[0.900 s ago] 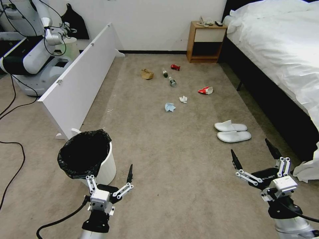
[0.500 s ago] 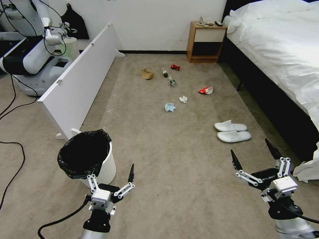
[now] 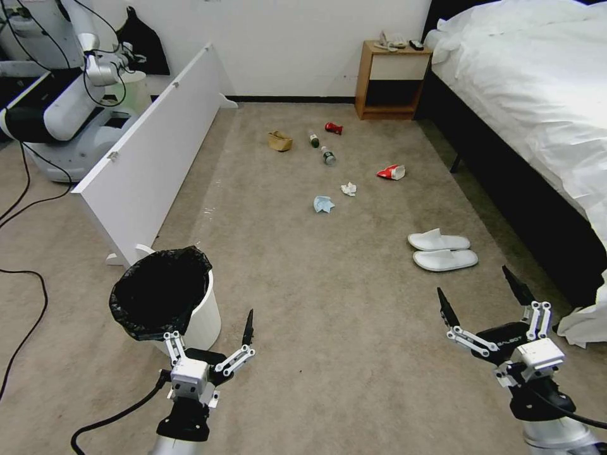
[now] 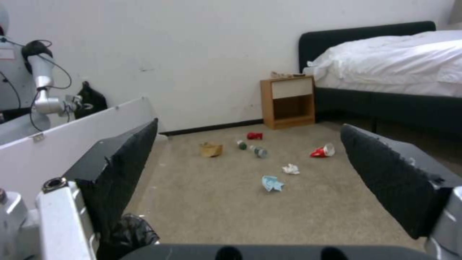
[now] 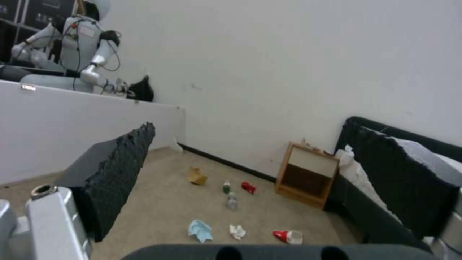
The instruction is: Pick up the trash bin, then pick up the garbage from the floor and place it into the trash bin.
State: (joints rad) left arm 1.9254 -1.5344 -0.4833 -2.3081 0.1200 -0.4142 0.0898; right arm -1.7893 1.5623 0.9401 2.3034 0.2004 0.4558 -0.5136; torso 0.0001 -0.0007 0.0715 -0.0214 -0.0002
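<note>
Two slippers (image 3: 442,250) side by side, crosswise.

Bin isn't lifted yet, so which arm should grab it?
Left. The left gripper hangs open right beside the trash bin; the right gripper is open far across the carpet, near the slippers.

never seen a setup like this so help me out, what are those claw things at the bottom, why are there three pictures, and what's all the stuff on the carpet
The claws are a wheeled robot's two grippers. The head view looks down from its head: left gripper beside the round white plastic trash bin with a black bag liner, right gripper near the bed. Both are open and hold nothing. The other two pictures come from cameras on each wrist, looking out between the black fingers.

On the carpet lie two white slippers, a blue mask, a crumpled white tissue, a red-white packet, a green bottle, a clear bottle, a red wrapper and a tan paper bag.
</note>
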